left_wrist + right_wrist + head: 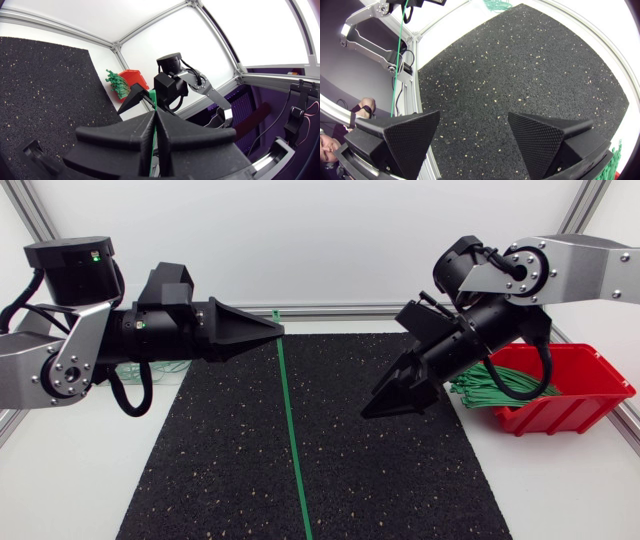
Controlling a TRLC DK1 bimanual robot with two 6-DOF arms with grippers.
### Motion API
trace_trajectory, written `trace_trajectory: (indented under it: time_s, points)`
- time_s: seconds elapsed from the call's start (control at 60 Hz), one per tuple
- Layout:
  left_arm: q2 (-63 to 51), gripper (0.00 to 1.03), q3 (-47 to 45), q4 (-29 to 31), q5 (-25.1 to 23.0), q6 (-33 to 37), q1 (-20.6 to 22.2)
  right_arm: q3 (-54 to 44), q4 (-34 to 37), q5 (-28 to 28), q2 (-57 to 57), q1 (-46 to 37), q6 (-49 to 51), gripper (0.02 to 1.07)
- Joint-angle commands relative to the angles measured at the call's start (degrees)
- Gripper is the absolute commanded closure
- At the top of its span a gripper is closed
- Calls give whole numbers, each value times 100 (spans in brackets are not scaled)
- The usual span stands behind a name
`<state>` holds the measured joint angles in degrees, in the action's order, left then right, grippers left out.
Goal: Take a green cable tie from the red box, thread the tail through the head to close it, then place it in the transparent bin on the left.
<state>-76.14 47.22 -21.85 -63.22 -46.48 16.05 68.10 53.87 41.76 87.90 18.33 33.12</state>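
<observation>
- Your left gripper (275, 330), upper middle of the head frame, is clamped tight on the green cable tie (292, 430). The left wrist view shows both fingers (125, 137) meeting on the strip.
- The tie runs as a straight line from the tips down to the frame's lower edge, across the black mat (400, 480).
- Your right gripper (390, 408), right of centre, has its jaws wide apart, holds nothing and sits clear of the tie.
- White table (60, 480) surrounds the mat.
- Red box (590, 395) sits at the right edge with a bundle of green ties (500, 385) in it.
</observation>
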Motion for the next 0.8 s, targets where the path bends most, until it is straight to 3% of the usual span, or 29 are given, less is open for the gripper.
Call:
trace_trajectory:
  time_s: [0.0,0.1,0.267,0.417,0.517,0.667,0.783]
  points:
    - [11,99,59,22,-111,78,-76,64,115,-256,-106,66,133,6]
    - [11,99,24,22,-111,122,-76,11,177,-317,-159,66,150,6]
    - [11,99,24,31,-111,174,-76,-473,-535,-388,-713,303,528,6]
    - [38,99,24,66,-111,218,-85,-859,-1229,-1539,-1011,646,353,6]
    - [73,99,15,110,-111,262,-102,-1000,-1212,-2418,-1082,1103,159,6]
    - [90,99,24,163,-111,262,-129,-1237,-1229,-2541,-1214,1305,599,6]
    - [99,99,50,269,-120,271,-129,-1896,-2741,-3077,-1600,1138,854,6]
